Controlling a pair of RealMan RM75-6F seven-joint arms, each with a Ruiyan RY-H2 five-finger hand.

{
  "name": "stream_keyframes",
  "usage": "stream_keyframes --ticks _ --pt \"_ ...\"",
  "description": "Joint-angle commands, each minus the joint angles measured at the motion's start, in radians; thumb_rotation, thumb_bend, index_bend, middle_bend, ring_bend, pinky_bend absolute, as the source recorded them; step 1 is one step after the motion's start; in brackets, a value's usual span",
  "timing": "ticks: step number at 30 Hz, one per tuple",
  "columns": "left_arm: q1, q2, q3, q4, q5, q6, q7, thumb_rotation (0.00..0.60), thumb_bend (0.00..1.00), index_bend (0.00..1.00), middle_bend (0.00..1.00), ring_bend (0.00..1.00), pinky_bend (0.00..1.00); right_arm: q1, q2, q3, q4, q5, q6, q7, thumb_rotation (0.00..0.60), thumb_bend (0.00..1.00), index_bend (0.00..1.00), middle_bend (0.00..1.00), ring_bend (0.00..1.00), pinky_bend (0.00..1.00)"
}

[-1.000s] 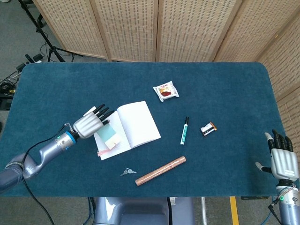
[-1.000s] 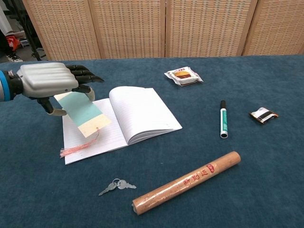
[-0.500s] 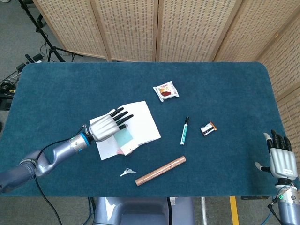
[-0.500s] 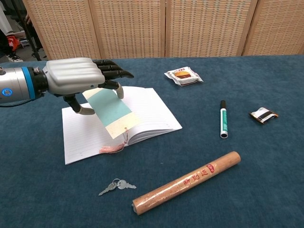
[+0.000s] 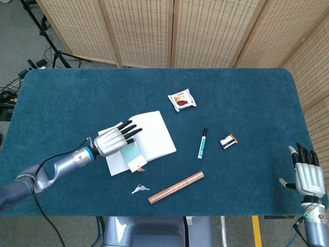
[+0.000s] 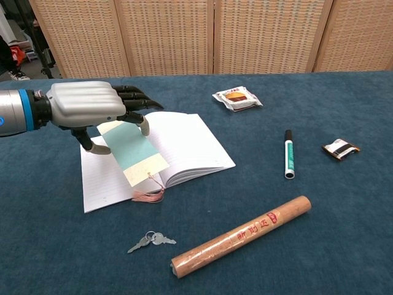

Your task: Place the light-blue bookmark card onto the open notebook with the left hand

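Placing step: the left hand (image 6: 86, 109), left of centre in the chest view, pinches the bookmark (image 6: 132, 152) over the notebook (image 6: 184, 144), its tassel touching the page. Next, lower and release. The right hand (image 5: 307, 176), lower right, is open and empty.

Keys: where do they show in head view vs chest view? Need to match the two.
Head view: the keys lie low and left of centre, near the table's front edge, below the open notebook.
Chest view: the keys lie bottom left of centre, in front of the open notebook.
Shared landmark: the brown roll, whose left end lies just right of the keys in both views.
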Motion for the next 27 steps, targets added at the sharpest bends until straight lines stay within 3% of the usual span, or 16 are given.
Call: stream_keyframes --ticks 1,15,27 --pt "0.006 -0.009 0.022 0.050 0.015 0.019 -0.031 0.600 0.26 0.39 0.00 0.00 0.00 0.001 -0.004 -0.001 0.002 0.003 -0.001 -0.007 0.600 0.16 0.07 0.00 0.00 0.00" --pt "-0.005 -0.067 0.068 0.185 0.043 0.038 -0.129 0.600 0.25 0.39 0.00 0.00 0.00 0.006 -0.017 0.000 0.010 0.013 -0.002 -0.031 0.600 0.16 0.07 0.00 0.00 0.00" --pt "-0.008 -0.096 0.090 0.233 0.046 0.033 -0.138 0.600 0.25 0.39 0.00 0.00 0.00 0.007 -0.017 0.000 0.012 0.015 -0.002 -0.029 0.600 0.16 0.07 0.00 0.00 0.00"
